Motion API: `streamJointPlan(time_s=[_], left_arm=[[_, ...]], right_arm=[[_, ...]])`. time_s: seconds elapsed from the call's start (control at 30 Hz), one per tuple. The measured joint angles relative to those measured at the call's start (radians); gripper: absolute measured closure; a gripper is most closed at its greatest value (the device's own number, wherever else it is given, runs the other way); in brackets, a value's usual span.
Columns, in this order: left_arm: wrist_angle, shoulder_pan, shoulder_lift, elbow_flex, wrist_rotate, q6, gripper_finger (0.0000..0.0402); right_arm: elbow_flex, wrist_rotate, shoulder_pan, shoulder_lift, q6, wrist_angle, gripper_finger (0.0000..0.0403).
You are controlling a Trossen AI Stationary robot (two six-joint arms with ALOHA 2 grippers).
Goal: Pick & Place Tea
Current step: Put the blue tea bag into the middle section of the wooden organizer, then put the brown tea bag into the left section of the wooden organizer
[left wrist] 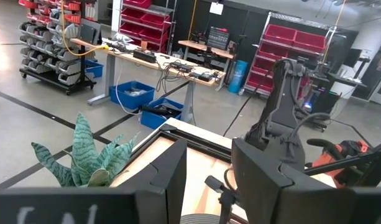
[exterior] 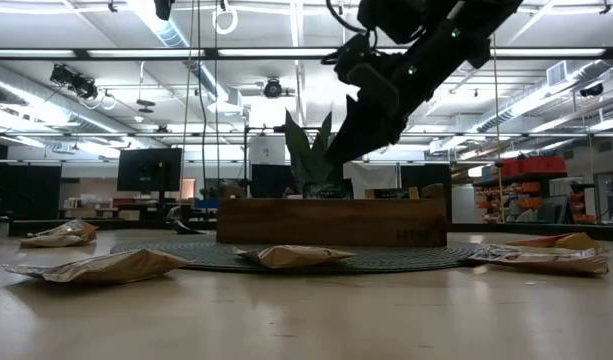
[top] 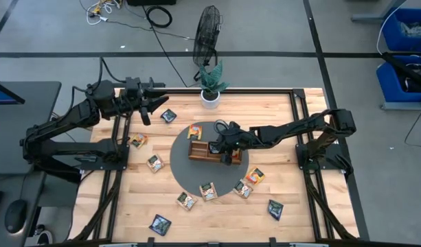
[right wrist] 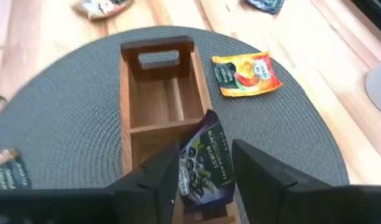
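Dark tea sachet (right wrist: 206,163) between right gripper (right wrist: 206,180) fingers, over wooden tray (right wrist: 131,106).

Dark tea sachet (right wrist: 206,163) tilted in tray (right wrist: 129,118), others scattered on table (top: 217,219).

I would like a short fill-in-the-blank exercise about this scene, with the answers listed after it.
1. The brown wooden tray stands on a round dark grey ____.
2. Between the right gripper fingers shows a dark ____ sachet.
3. The orange-yellow sachet on the mat lies ____ the tray.
4. The left gripper is raised near the potted green ____.

Answers: mat; tea; outside; plant
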Motion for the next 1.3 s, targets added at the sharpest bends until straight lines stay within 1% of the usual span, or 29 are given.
streamJointPlan(time_s=[0.13, 0.33, 0.5, 0.6, 0.77, 0.9, 1.03, 1.1, 1.17, 1.3], left_arm=[[-0.002, 0.0, 0.0, 0.0, 0.0, 0.0, 0.0271], [-0.021, 0.0, 0.0, 0.0, 0.0, 0.0, 0.0271], [-0.053, -0.002, 0.0, 0.0, 0.0, 0.0, 0.0271], [-0.077, -0.002, 0.0, 0.0, 0.0, 0.0, 0.0271], [-0.092, -0.002, 0.0, 0.0, 0.001, -0.001, 0.0271], [-0.092, -0.001, 0.0, 0.0, 0.001, -0.001, 0.0271], [-0.091, -0.001, 0.002, 0.0, 0.001, 0.0, 0.0271], [-0.092, -0.002, 0.003, 0.0, 0.001, 0.001, 0.0271], [-0.091, -0.001, 0.002, 0.0, 0.001, 0.001, 0.0271], [-0.091, -0.002, 0.003, 0.0, 0.001, 0.0, 0.0271]], right_arm=[[0.0, 0.001, 0.0, -0.039, 0.046, -0.025, 0.0238], [0.0, -0.003, 0.0, -0.088, 0.101, -0.047, 0.024], [0.0, -0.061, 0.0, -0.124, 0.144, -0.096, 0.0241], [0.0, -0.138, 0.0, -0.154, 0.171, -0.134, 0.0241], [0.0, -0.305, 0.0, -0.227, 0.209, -0.203, 0.0241], [0.0, -0.452, 0.018, -0.278, 0.285, -0.278, 0.0241], [0.0, -0.606, 0.062, -0.282, 0.379, -0.336, 0.0241], [0.0, -0.645, 0.094, -0.276, 0.426, -0.368, 0.0241], [-0.003, -0.647, 0.126, -0.274, 0.455, -0.422, 0.0241], [-0.04, -0.667, 0.171, -0.276, 0.538, -0.417, 0.0241]])
